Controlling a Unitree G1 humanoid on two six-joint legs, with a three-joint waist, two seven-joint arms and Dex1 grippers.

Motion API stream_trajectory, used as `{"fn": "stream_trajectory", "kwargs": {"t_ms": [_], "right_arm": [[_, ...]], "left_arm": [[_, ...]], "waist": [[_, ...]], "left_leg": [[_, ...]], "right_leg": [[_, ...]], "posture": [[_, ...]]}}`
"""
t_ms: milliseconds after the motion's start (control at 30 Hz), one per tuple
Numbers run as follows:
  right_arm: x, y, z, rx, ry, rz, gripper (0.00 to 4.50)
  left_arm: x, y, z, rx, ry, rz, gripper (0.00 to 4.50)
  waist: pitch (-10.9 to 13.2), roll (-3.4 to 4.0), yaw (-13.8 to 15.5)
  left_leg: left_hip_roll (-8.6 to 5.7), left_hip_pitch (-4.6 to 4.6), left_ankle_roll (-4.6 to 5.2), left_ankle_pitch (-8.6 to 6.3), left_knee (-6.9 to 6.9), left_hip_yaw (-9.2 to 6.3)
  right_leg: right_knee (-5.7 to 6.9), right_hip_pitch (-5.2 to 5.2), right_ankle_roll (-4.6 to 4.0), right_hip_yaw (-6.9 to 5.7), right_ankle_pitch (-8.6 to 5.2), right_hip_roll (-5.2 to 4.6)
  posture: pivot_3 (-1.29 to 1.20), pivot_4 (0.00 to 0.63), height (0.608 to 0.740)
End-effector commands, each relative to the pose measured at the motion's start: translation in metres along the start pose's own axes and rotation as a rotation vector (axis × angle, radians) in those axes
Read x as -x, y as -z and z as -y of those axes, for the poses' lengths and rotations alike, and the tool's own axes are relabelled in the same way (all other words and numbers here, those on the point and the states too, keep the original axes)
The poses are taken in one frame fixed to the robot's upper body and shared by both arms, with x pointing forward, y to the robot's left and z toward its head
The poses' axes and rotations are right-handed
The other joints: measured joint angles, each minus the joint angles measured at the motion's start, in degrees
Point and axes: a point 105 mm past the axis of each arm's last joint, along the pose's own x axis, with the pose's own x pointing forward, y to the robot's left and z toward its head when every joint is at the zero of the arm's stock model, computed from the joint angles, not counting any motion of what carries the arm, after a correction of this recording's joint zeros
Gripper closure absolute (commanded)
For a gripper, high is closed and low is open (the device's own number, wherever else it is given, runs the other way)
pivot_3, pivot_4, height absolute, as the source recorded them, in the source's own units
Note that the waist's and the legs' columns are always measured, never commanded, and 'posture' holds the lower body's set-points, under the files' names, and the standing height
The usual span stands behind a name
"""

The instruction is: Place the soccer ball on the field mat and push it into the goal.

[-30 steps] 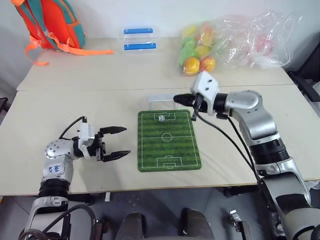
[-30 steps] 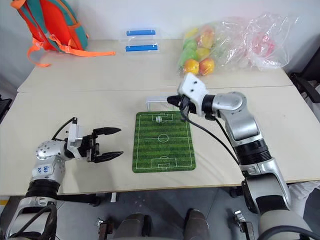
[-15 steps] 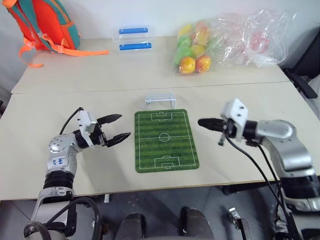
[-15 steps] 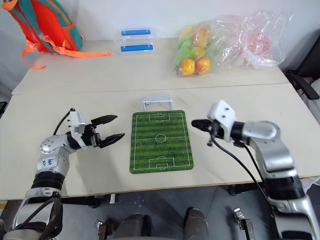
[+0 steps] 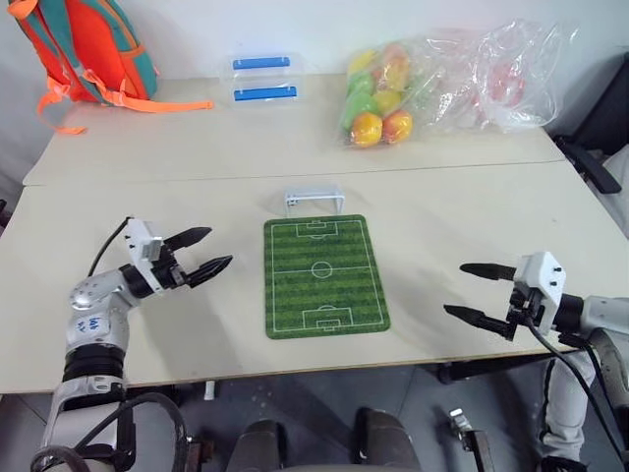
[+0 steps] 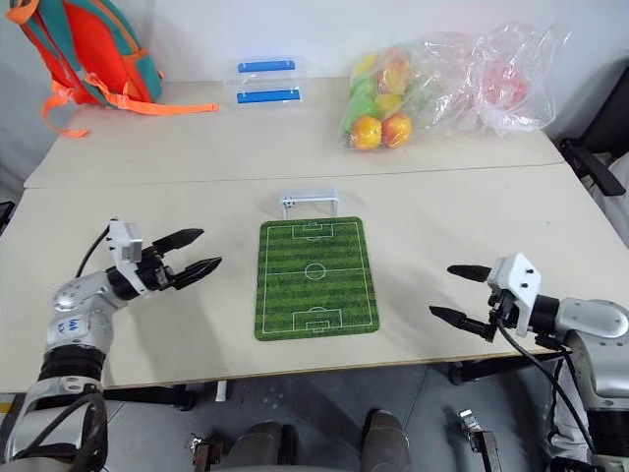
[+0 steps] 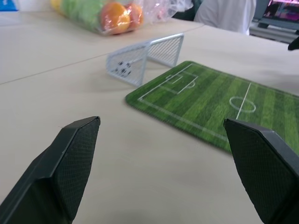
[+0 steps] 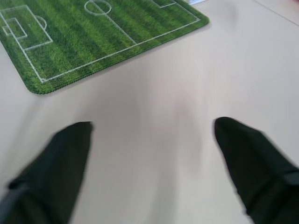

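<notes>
Pale bench seen from above, w/ green striped field mat lying flat at centre. Small white goal just beyond mat's 12 o'clock edge, mouth facing the mat. Tiny black-and-white soccer ball resting inside the goal, behind the netting toward its left end; mat itself bare of any ball. Judged: task looks done, ball already in.

Left tool at 9 o'clock of the mat, near it but apart, fingers spread wide, nothing between them, tips aimed toward the mat. Right tool at 4 o'clock, well clear of the mat, fingers also spread wide and empty, hovering over bare bench.

At bench's far side: orange and teal backpack at 11 o'clock, one clear box w/ two blue clips at 12 o'clock, clear bag of yellow, orange and green balls at 1 o'clock, crumpled clear plastic beyond that.

Risks, as judgement: goal is light and unanchored, so any sweep of the left tool past the mat's top corner could knock it and roll the ball back out. Ball sits close to the goal mouth, so a bench bump might free it too. Safest w/ both arms kept away.
</notes>
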Motion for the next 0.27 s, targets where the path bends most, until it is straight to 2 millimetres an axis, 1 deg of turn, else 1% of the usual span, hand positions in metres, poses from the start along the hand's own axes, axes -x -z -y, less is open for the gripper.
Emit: {"fn": "stream_trajectory", "kwargs": {"t_ms": [33,200,267], "right_arm": [[0.0107,-0.0161,0.0073,0.047,0.022,0.056,0.02],[0.0174,-0.0109,-0.0006,0.035,0.012,0.045,0.02],[0.0190,-0.0090,-0.0016,0.037,0.035,0.033,0.02]], "left_arm": [[0.0142,-0.0050,-0.0030,-0.017,-0.010,-0.008,0.00],[0.0213,-0.0046,-0.0052,-0.004,-0.036,-0.017,0.00],[0.0204,-0.0057,0.0006,0.004,0.000,-0.015,0.00]], "waist": [[0.0,0.00,0.1],[0.0,0.00,0.7],[0.0,0.00,1.0]], "left_leg": [[0.00,0.00,0.00,0.00,0.01,0.00],[0.00,-0.01,0.00,0.00,0.00,-0.03],[0.00,-0.02,0.00,0.00,0.00,-0.03]], "right_leg": [[0.00,0.01,0.00,0.00,0.00,0.00],[0.00,0.02,0.00,-0.02,0.00,0.00],[-0.02,0.01,0.00,-0.03,0.00,0.00]], "posture": [[0.00,0.150,0.740],[0.00,0.150,0.740],[0.00,0.150,0.740]]}}
